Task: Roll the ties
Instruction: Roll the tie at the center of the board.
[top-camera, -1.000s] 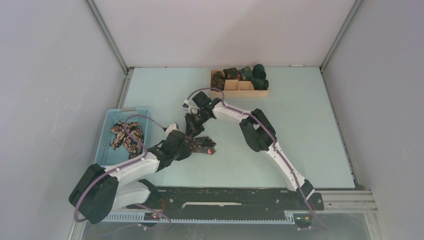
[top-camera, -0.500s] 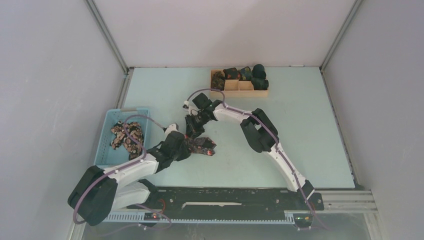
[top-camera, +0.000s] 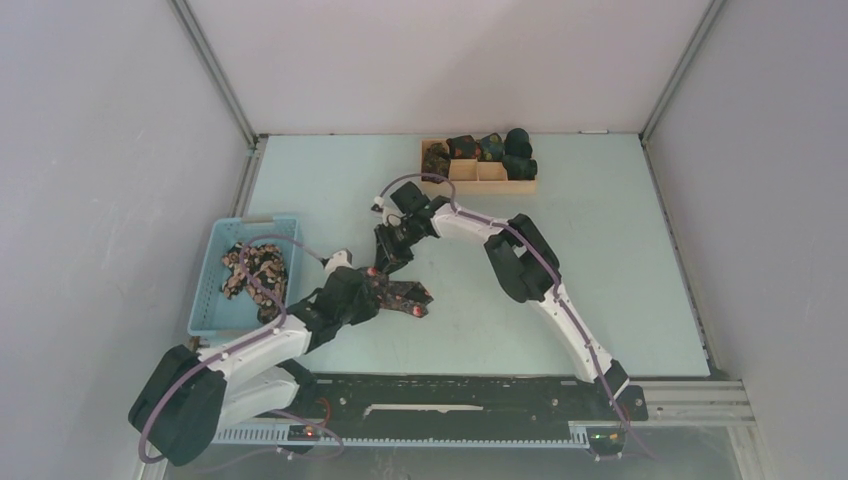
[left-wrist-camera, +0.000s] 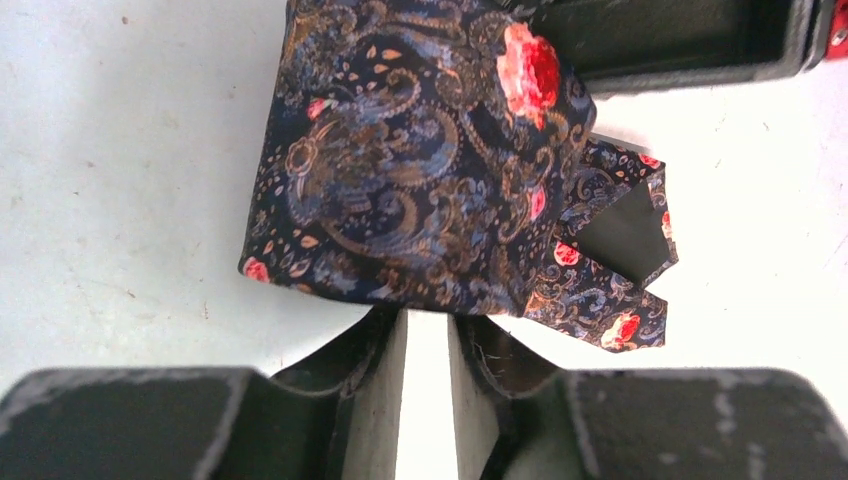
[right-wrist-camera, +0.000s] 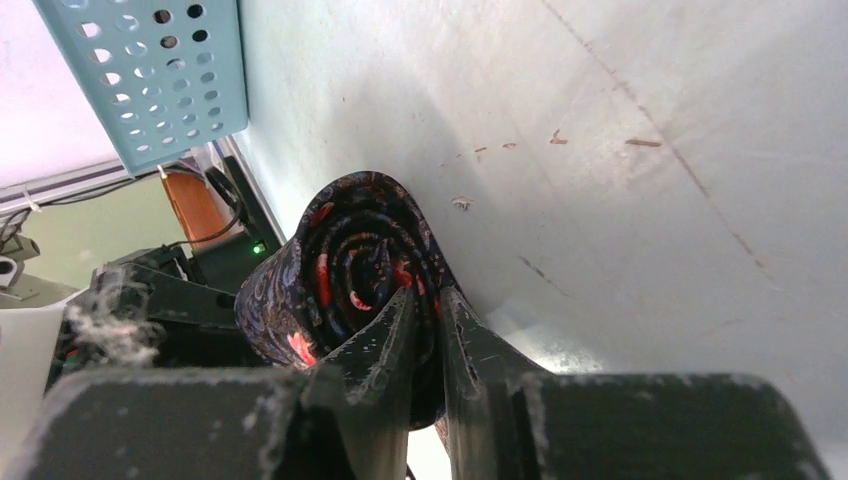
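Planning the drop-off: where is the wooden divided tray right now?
Top view: the wooden tray sits at the far edge of the table, slightly right of centre, holding rolled ties.

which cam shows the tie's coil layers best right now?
Right wrist: it looks end-on at the rolled tie, spiral layers visible. Left wrist shows only its patterned outer face and loose tip; top view shows a small dark lump.

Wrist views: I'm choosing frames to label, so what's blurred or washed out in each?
Left wrist: tie sharp, left fingers blurred, table nearly washed out on the right. Right wrist: rolled tie fairly sharp, right fingers soft, table scratches crisp.
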